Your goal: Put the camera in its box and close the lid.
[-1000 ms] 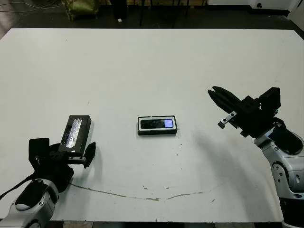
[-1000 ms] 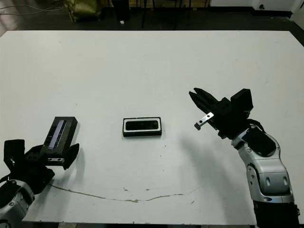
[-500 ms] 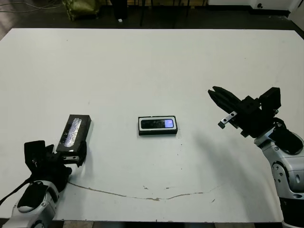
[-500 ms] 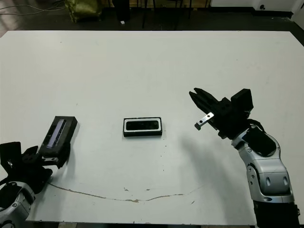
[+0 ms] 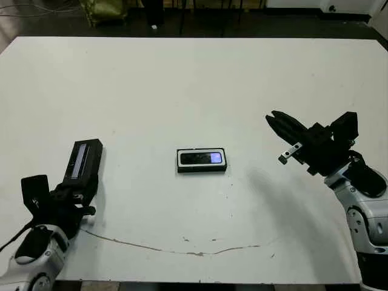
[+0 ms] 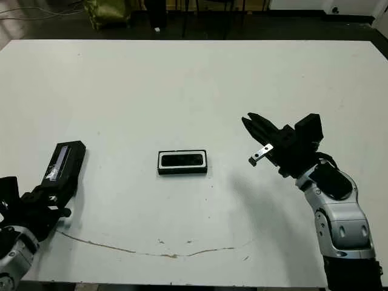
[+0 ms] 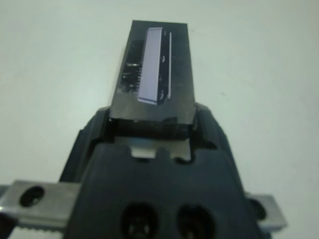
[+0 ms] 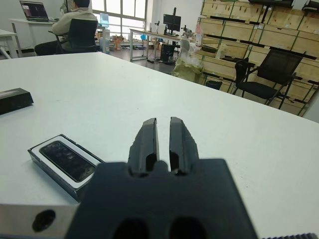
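Now the left hand (image 7: pixel 152 130) grips the lid (image 5: pixel 83 163) — right hand (image 8: pixel 163 141) closed, empty.

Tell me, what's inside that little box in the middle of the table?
The camera lies inside the box, its glossy face up; the tray's floor beneath it is hidden.

The white table (image 5: pixel 194 79) bears the box (image 5: pixel 202 160) at its middle, camera (image 5: pixel 201 159) inside.

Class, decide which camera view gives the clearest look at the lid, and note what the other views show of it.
The left wrist view shows the lid best: it sits in the upper middle of the picture, silvery strip plain, its near end between the left gripper fingers. Both eye views show it small at the table's left edge. The right wrist view catches only one dark end.
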